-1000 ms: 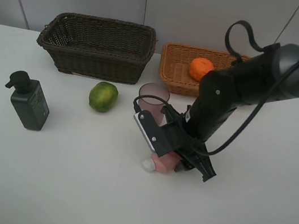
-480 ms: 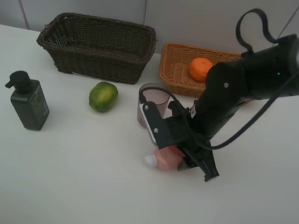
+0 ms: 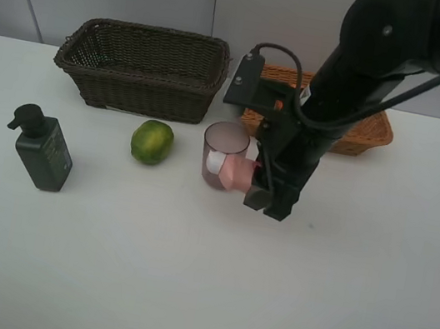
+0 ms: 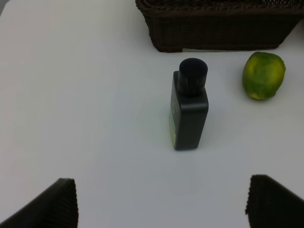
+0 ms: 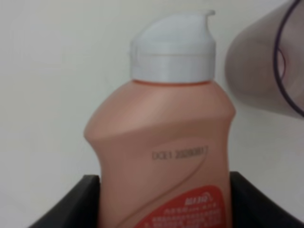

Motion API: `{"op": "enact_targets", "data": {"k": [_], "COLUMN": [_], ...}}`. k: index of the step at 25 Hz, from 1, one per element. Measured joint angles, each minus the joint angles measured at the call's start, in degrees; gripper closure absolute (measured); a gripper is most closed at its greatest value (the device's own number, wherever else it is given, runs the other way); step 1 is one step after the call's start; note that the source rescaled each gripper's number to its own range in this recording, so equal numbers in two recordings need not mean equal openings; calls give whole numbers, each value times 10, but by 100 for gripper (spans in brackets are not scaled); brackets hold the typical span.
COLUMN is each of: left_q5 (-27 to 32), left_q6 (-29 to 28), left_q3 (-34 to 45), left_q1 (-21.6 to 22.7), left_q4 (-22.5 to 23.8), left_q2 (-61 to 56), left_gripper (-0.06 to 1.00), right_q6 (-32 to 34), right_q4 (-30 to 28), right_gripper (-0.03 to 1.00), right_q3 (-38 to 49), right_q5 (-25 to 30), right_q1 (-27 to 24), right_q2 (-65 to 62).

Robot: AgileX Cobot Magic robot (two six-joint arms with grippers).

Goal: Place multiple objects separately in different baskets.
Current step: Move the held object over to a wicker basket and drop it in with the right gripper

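Note:
My right gripper (image 3: 257, 186) is shut on the pink white-capped bottle (image 3: 234, 173) and holds it above the table, right beside the translucent mauve cup (image 3: 225, 143). In the right wrist view the bottle (image 5: 164, 128) fills the space between the dark fingers (image 5: 85, 192), with the cup (image 5: 259, 71) close to its cap. The dark green pump bottle (image 3: 41, 149) and the green round fruit (image 3: 152, 141) stand on the table at the left. My left gripper (image 4: 159, 204) is open over the table, short of the pump bottle (image 4: 189, 111). The orange is hidden behind the right arm.
The dark brown basket (image 3: 143, 67) stands at the back left and the light tan basket (image 3: 365, 131) at the back right, partly covered by the right arm. The green fruit (image 4: 263, 75) lies just in front of the dark basket (image 4: 223, 28).
My right gripper has lifted the pink bottle off the table and carried it back toward the cup and the baskets. The arm has swung upright and now covers the orange.

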Motion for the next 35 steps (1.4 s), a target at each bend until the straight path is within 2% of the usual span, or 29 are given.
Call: {"op": "enact_targets", "data": {"k": [3, 8, 12, 18, 20, 24, 29, 35], "left_q5": [0, 0, 0, 0, 0, 0, 0, 0], "left_q6": [0, 0, 0, 0, 0, 0, 0, 0], "left_q3": [0, 0, 0, 0, 0, 0, 0, 0], "left_q1": [0, 0, 0, 0, 0, 0, 0, 0], "left_q4": [0, 0, 0, 0, 0, 0, 0, 0], "left_q2": [0, 0, 0, 0, 0, 0, 0, 0], "left_gripper": [3, 3, 3, 3, 3, 3, 3, 3], "right_q6": [84, 214, 271, 310, 324, 366, 414, 421], "right_q4": [4, 4, 4, 2, 1, 1, 0, -1], "right_gripper": [95, 96, 96, 96, 96, 96, 96, 97], "right_q3": [-48, -125, -202, -342, -384, -445, -453, -453], "right_q5": [33, 33, 25, -7, -34, -120, -249, -344], "right_q1": [0, 0, 0, 0, 0, 0, -6, -24], "right_q2": [-1, 6, 45, 144, 174, 228, 276, 336]}}
